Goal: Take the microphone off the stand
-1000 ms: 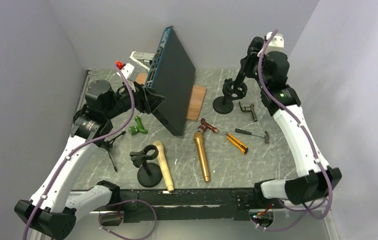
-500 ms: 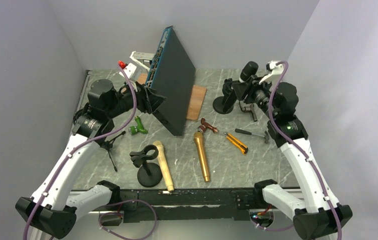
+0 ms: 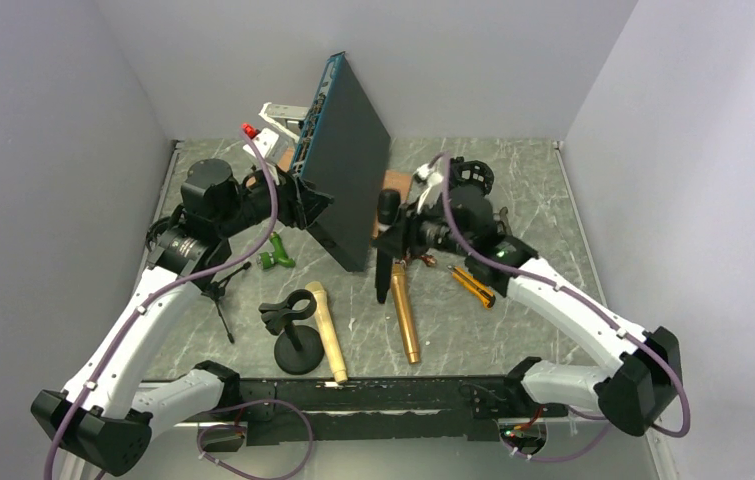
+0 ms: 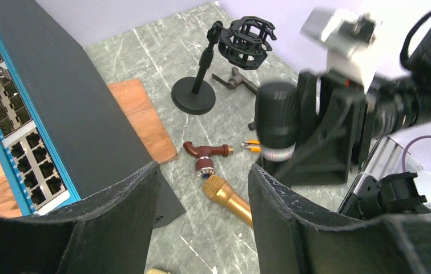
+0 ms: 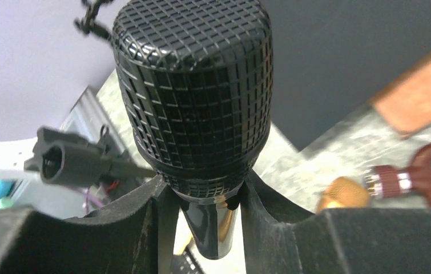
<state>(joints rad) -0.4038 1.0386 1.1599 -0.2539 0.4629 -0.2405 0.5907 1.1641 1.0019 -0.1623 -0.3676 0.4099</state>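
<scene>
The right tool [image 5: 200,214] clenches the mic [image 5: 193,85] just below its head (a slim, smooth hold); it may slip and drop onto the gold mic [image 3: 403,312] or bench [image 3: 543,190].

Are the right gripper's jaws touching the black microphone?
Touching. The right wrist view shows the right gripper with its jaws pressed on both sides of the black microphone, no gap.

You face a robotics lab cell: bare walls [image 3: 473,60] box in a marbled table [image 3: 543,190] holding a utility knife [image 3: 475,285] and a network switch [image 3: 348,160].
</scene>
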